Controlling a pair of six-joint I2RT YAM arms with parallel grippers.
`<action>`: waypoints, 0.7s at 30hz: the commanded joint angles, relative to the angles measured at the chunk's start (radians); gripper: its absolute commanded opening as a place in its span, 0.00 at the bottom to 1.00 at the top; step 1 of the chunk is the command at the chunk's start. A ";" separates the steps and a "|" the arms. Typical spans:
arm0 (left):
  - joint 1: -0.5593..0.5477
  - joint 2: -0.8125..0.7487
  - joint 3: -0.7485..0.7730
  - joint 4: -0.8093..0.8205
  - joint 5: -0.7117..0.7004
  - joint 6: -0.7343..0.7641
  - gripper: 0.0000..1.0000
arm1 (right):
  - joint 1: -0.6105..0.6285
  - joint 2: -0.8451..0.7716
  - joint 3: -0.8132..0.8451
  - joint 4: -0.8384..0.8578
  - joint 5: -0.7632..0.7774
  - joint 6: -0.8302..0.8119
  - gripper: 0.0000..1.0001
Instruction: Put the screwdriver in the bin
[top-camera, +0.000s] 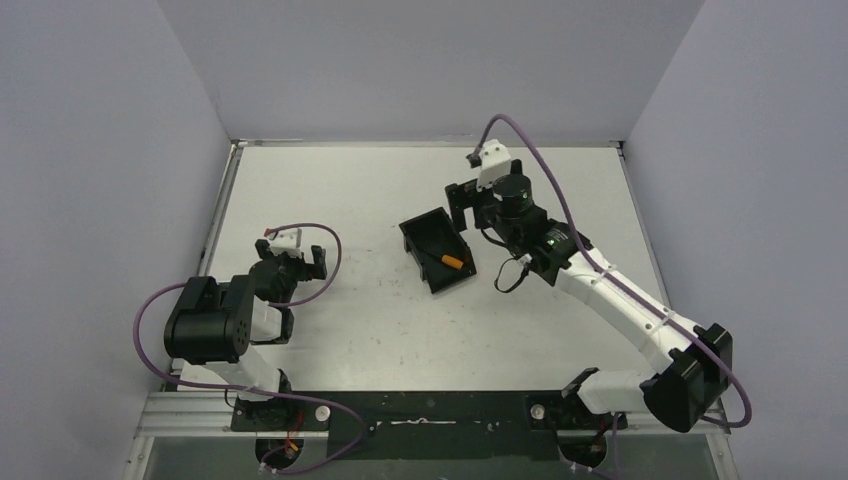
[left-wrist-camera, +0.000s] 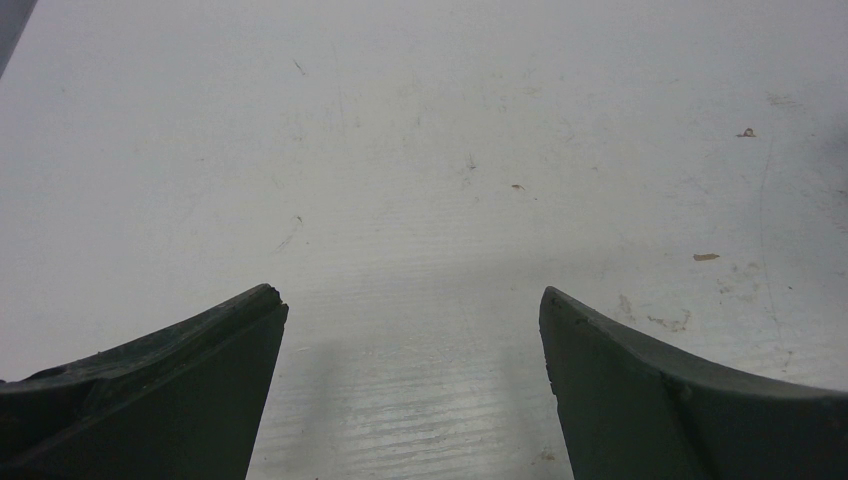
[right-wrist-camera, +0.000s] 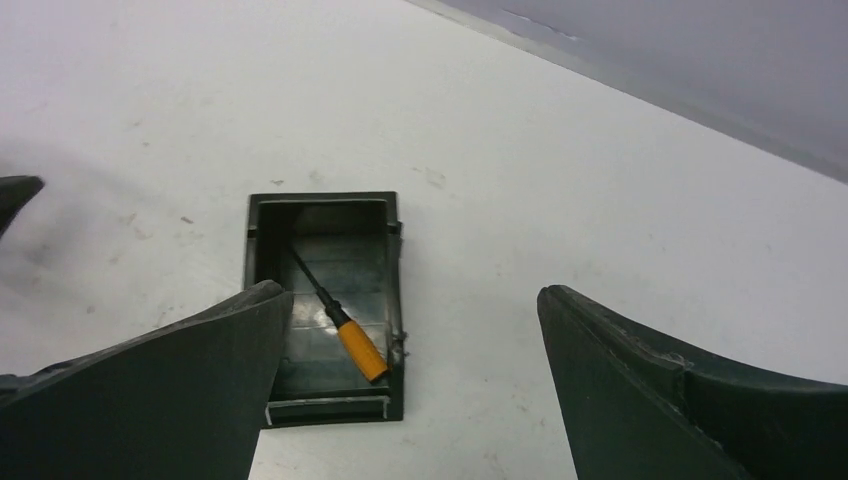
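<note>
The small black bin (top-camera: 419, 232) stands at the table's middle. The screwdriver (top-camera: 451, 262), with its orange handle and thin black shaft, lies inside it. In the right wrist view the bin (right-wrist-camera: 394, 300) sits between the jaws, nearer the left one, with the screwdriver (right-wrist-camera: 360, 350) slanted across its floor. My right gripper (top-camera: 466, 204) is open and empty, just right of and behind the bin; its own view shows it (right-wrist-camera: 412, 300) with wide-spread jaws. My left gripper (top-camera: 290, 262) is open and empty at the left, far from the bin, over bare table in its own view (left-wrist-camera: 412, 298).
White table (top-camera: 380, 330) with grey walls on three sides. Purple cables loop off both arms. A black base rail runs along the near edge (top-camera: 430, 410).
</note>
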 joint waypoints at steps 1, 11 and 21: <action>-0.005 -0.015 0.014 0.032 -0.002 0.002 0.97 | -0.112 -0.095 -0.150 0.057 0.147 0.124 1.00; -0.005 -0.015 0.014 0.032 -0.002 0.003 0.97 | -0.372 -0.291 -0.544 0.254 0.216 0.244 1.00; -0.005 -0.015 0.014 0.031 -0.002 0.003 0.97 | -0.460 -0.320 -0.807 0.497 0.262 0.266 1.00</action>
